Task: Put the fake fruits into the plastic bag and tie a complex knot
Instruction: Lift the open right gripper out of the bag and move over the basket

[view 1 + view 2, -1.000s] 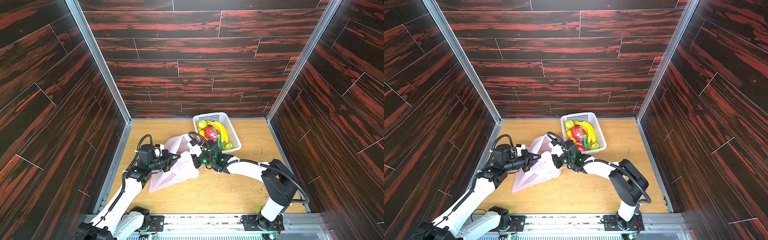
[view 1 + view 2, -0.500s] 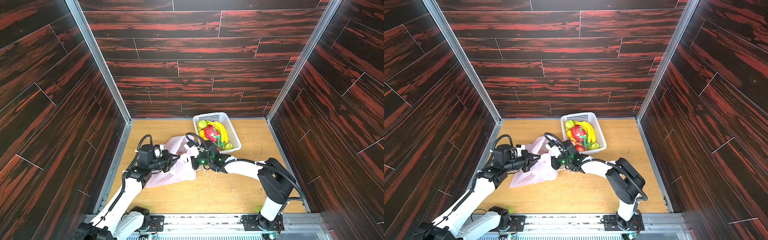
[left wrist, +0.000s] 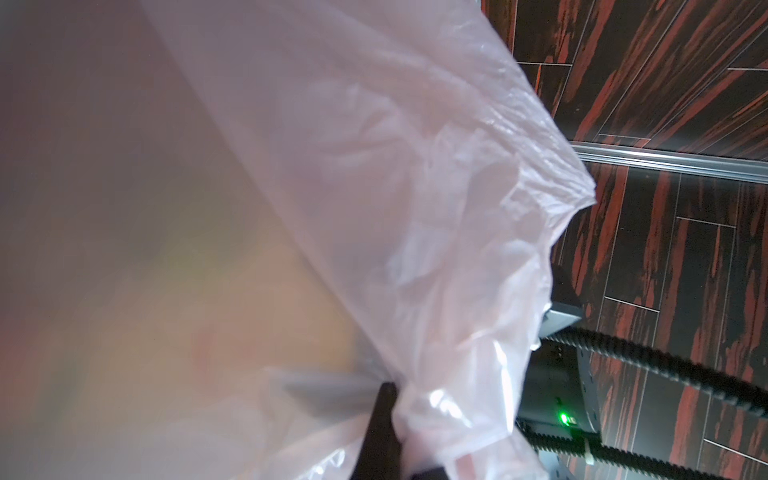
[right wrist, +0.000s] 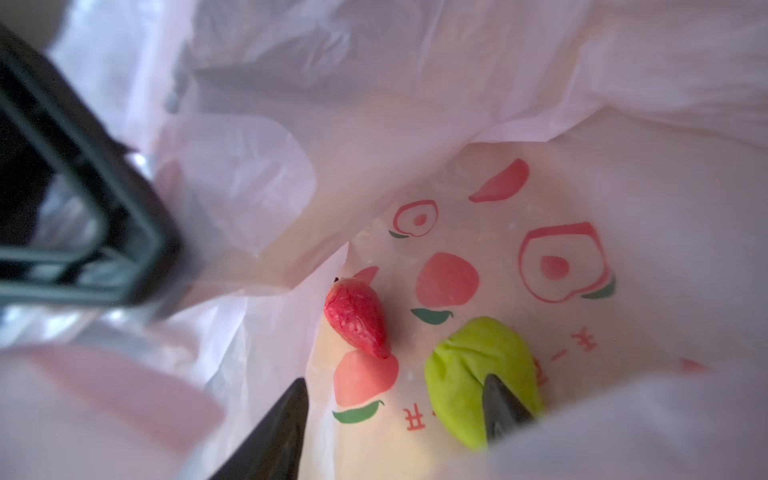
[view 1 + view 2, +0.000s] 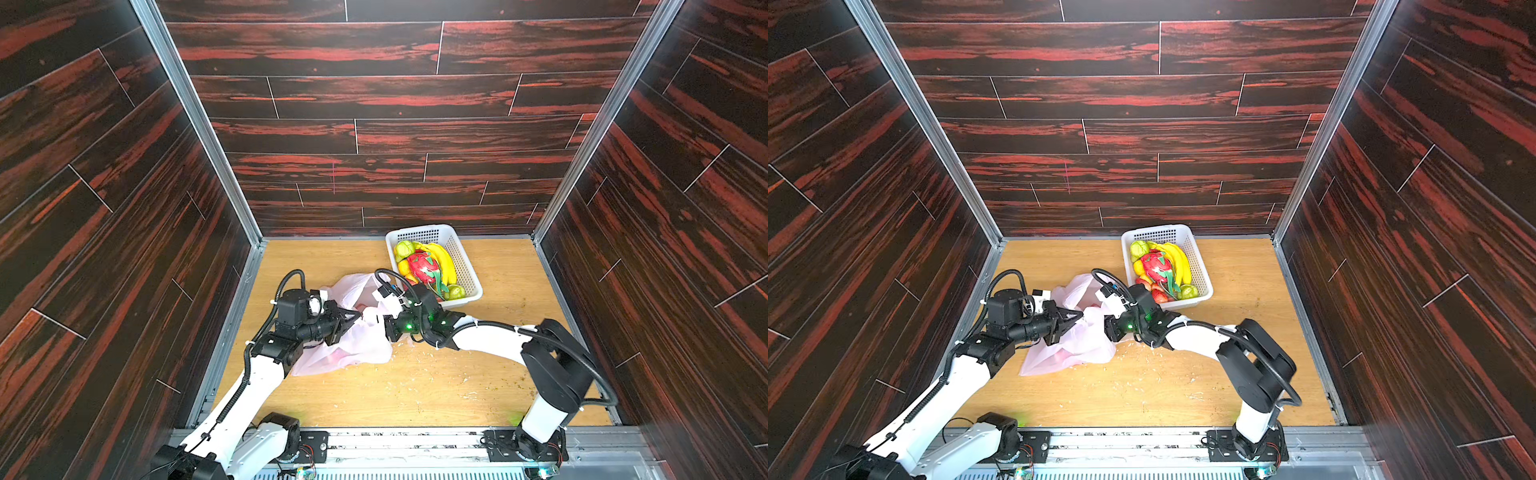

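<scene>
That plastic bag (image 4: 415, 104) is super thin crinkly film, translucent pale pink with a soft sheen on the creases and flat red-and-green prints. The strawberry (image 4: 355, 318) looks rough and kinda matt, and the green lumpy fruit (image 4: 469, 365) is smooth with a dull waxy look. The basket (image 5: 464, 262) is white perforated plastic, the bananas (image 5: 444, 259) and dragon fruit (image 5: 422, 266) are properly glossy plastic, the table (image 5: 415, 395) is light matt wood grain with pale crumbs on it, the walls (image 5: 395, 95) are dark red-streaked wood-look planks with a slight shine, and the corner rails (image 5: 200, 124) are bare silvery metal.
</scene>
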Robot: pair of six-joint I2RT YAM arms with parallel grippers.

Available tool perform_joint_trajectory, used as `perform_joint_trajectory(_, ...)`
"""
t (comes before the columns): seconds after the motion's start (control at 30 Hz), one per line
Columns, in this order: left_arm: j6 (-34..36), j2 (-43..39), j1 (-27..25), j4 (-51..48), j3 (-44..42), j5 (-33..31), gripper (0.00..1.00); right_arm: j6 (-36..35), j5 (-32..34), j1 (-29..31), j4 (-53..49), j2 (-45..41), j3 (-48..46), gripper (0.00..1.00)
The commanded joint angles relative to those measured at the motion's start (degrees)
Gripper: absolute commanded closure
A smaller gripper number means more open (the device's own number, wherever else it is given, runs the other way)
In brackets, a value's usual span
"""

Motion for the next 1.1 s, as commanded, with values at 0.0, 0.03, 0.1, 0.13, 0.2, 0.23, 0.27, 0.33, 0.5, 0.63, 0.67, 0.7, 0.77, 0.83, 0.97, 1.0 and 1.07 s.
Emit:
perform_joint_trajectory(0.0,1.1,-1.6,-0.2,-1.9,1.2,-0.6,1.00,-0.9,2.8,0.3,-0.9,-4.0,-1.5,0.33)
perform_joint_trajectory(0.03,1.1,-1.9,-0.2,-2.2,1.1,-0.7,1.00,-0.8,3.3,0.4,-0.9,-4.7,-2.1,0.33)
perform_joint_trajectory(0.1,1.0,-2.1,-0.2,-2.2,0.9,-1.0,1.00,-0.7,4.2,0.4,-0.9,-6.0,-3.5,0.33)
perform_joint_trajectory(0.13,1.0,-2.2,-0.1,-2.2,0.9,-1.1,1.00,-0.6,5.0,0.3,-1.0,-6.9,-4.5,0.33)
perform_joint_trajectory(0.2,0.9,-2.2,-0.1,-2.2,0.9,-1.0,1.00,-0.7,6.1,0.2,-1.5,-8.4,-6.3,0.33)
perform_joint_trajectory(0.23,0.9,-2.2,-0.2,-2.1,0.9,-1.0,1.00,-0.7,6.7,0.1,-2.0,-9.4,-7.3,0.32)
perform_joint_trajectory(0.27,0.9,-2.2,-0.1,-2.1,0.8,-1.1,1.00,-0.7,7.1,0.1,-2.5,-10.3,-8.1,0.32)
perform_joint_trajectory(0.33,0.8,-2.2,-0.1,-2.0,0.7,-1.4,1.00,-0.9,7.8,0.1,-3.7,-12.0,-9.7,0.32)
perform_joint_trajectory(0.5,0.5,-2.0,-0.1,-1.3,0.3,-1.9,1.00,-1.1,10.5,-0.1,-7.2,-18.3,-14.5,0.31)
perform_joint_trajectory(0.63,0.4,-1.7,0.0,-0.8,0.1,-1.8,1.00,-1.3,11.6,-0.1,-11.4,-24.1,-17.2,0.31)
perform_joint_trajectory(0.67,0.4,-1.6,0.1,-0.7,0.1,-1.8,1.00,-1.3,11.7,-0.1,-13.0,-25.7,-17.6,0.31)
perform_joint_trajectory(0.7,0.4,-1.5,0.0,-0.6,0.2,-1.7,1.00,-1.5,11.7,-0.1,-14.7,-27.3,-17.9,0.31)
perform_joint_trajectory(0.77,0.4,-1.3,0.1,-0.6,0.2,-1.7,1.00,-1.5,11.8,-0.1,-18.1,-30.2,-18.6,0.31)
perform_joint_trajectory(0.83,0.4,-1.2,0.1,-0.5,0.3,-1.6,1.00,-1.5,12.1,-0.1,-21.3,-33.0,-19.1,0.31)
perform_joint_trajectory(0.97,0.8,-1.0,0.2,-0.8,0.4,-1.6,1.00,-1.5,13.3,-0.1,-28.4,-39.6,-19.0,0.29)
perform_joint_trajectory(1.0,1.0,-1.0,0.2,-1.0,0.5,-1.7,1.00,-1.5,14.0,-0.1,-30.0,-41.1,-18.5,0.28)
perform_joint_trajectory(1.07,1.5,-1.0,0.3,-1.6,0.7,-1.8,1.00,-1.0,16.3,-0.2,-34.1,-44.2,-16.6,0.25)
